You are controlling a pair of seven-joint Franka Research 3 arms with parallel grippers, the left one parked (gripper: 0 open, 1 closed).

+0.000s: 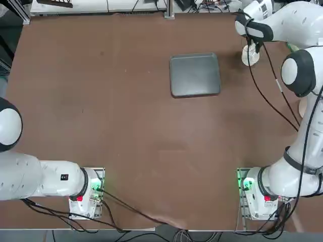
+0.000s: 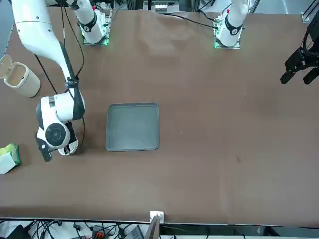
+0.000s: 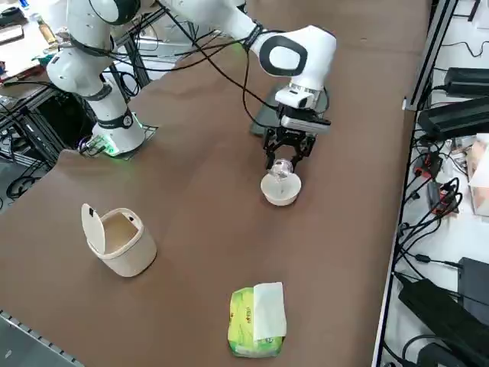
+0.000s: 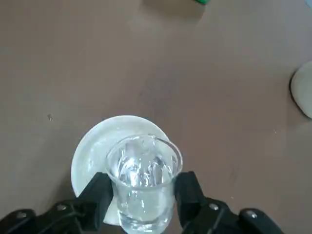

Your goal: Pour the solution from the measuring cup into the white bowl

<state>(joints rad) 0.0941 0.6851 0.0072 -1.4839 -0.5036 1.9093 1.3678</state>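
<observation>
Measuring cup (image 4: 146,207), gripped between the jaws of the right gripper (image 4: 145,183), right of centre in the right side view. Held close by the white bowl (image 3: 280,196), seemingly to keep the pour short and land the clear liquid inside rather than on the table (image 3: 191,199).

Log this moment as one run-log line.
right gripper: shut on measuring cup | cup: clear liquid inside, above white bowl | bowl: on table | tray: off to one side
</observation>
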